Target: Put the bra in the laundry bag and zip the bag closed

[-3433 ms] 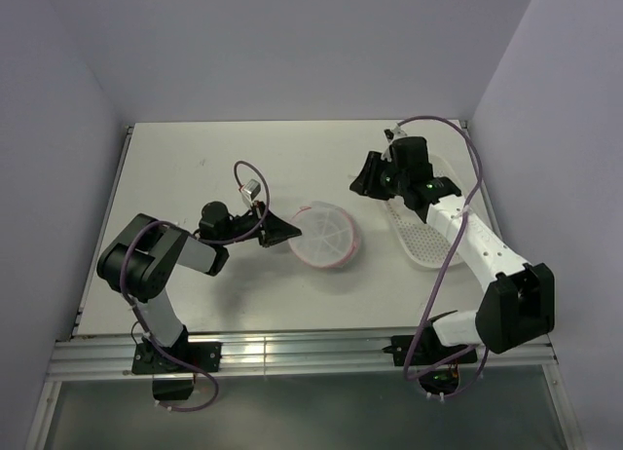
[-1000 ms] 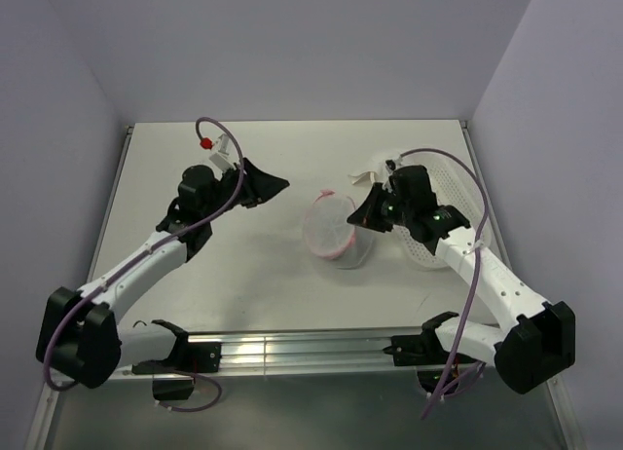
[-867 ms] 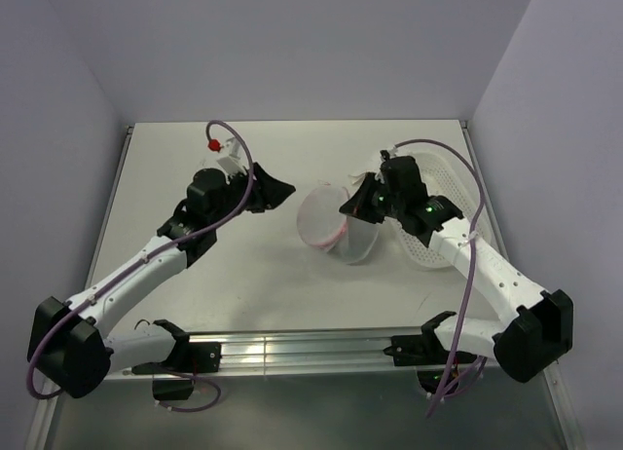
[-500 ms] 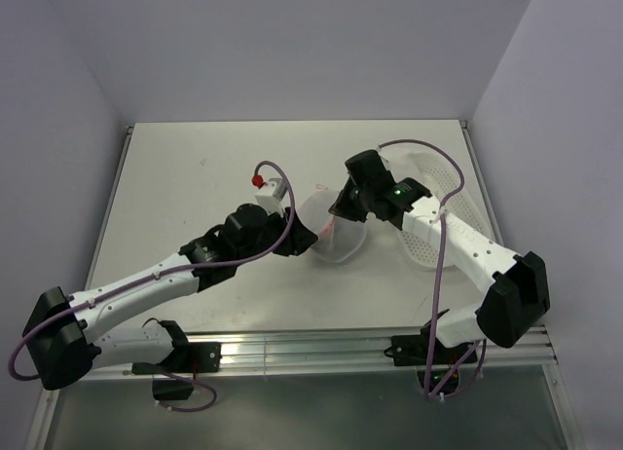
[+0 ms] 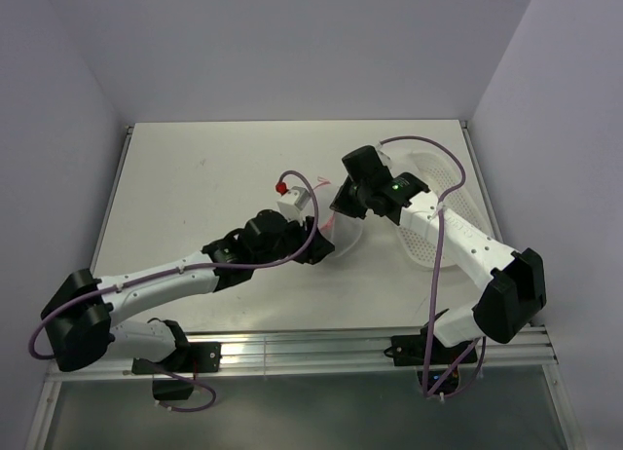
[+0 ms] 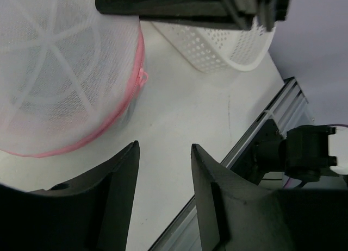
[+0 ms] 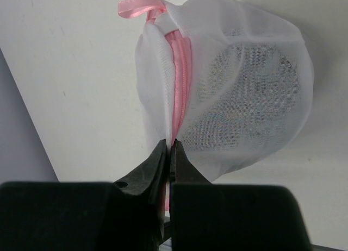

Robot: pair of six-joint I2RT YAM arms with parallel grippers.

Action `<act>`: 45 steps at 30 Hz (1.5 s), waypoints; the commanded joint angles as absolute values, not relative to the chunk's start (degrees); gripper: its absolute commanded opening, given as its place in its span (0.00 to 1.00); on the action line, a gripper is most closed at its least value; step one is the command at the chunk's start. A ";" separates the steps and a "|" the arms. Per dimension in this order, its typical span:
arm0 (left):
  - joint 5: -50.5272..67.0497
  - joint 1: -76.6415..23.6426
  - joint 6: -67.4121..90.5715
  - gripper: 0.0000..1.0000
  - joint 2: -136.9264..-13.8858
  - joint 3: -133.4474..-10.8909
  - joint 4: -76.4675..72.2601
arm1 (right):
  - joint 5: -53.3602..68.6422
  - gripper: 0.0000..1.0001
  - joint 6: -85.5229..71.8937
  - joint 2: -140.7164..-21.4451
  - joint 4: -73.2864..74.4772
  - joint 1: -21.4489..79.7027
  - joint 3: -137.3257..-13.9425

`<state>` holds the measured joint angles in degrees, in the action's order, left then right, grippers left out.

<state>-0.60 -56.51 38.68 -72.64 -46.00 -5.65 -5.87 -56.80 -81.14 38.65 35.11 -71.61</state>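
The right wrist view shows what the overhead view hides: the right gripper point(image 7: 169, 146) has its two fingers pressed together on the pink zipper trim point(image 7: 178, 71) of the laundry bag point(image 7: 239, 88), with no gap between the tips, and a pink ribbon loop point(image 7: 138, 7) sticks out at the far end of the trim. A greyish shade shows through the mesh there, but the bra cannot be made out in any view. The left wrist view shows the left gripper point(image 6: 163, 153) with its fingers parted and nothing between them, held just beside the bag's round mesh face, over bare table point(image 6: 185, 120). The white perforated basket point(image 6: 217, 47) lies beyond the bag. From above, the bag sits near the middle of the table between the two grippers, close to the basket's left side. The left arm lies low and stretched out from its base towards the bag, its wrist pointing right. The right arm reaches up and over the basket, bends at the elbow, and points its gripper down and left onto the bag's upper edge.
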 commanded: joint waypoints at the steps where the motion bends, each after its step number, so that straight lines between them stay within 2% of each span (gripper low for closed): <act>1: 1.76 -56.69 36.47 0.49 -75.58 -48.16 -9.92 | -6.94 0.00 -56.69 -81.39 38.76 35.42 -74.09; 19: 3.69 -51.33 34.63 0.52 -81.65 -48.34 -21.00 | -5.27 0.00 -54.41 -80.68 39.90 35.42 -74.44; 27: 6.94 -49.22 34.63 0.52 -79.89 -43.24 -29.70 | -11.68 0.00 -50.89 -84.98 51.22 36.56 -82.61; 34: 12.20 -47.37 34.72 0.52 -79.54 -40.96 -35.41 | -12.48 0.00 -48.78 -88.23 60.27 36.83 -88.14; 45: 20.12 -46.23 35.24 0.51 -82.70 -41.66 -41.30 | -12.39 0.00 -46.67 -90.17 63.72 36.74 -90.79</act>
<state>17.85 -47.16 36.03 -82.21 -40.29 -34.89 -12.64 -48.42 -89.30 59.66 36.12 -87.99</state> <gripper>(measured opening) 0.512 0.027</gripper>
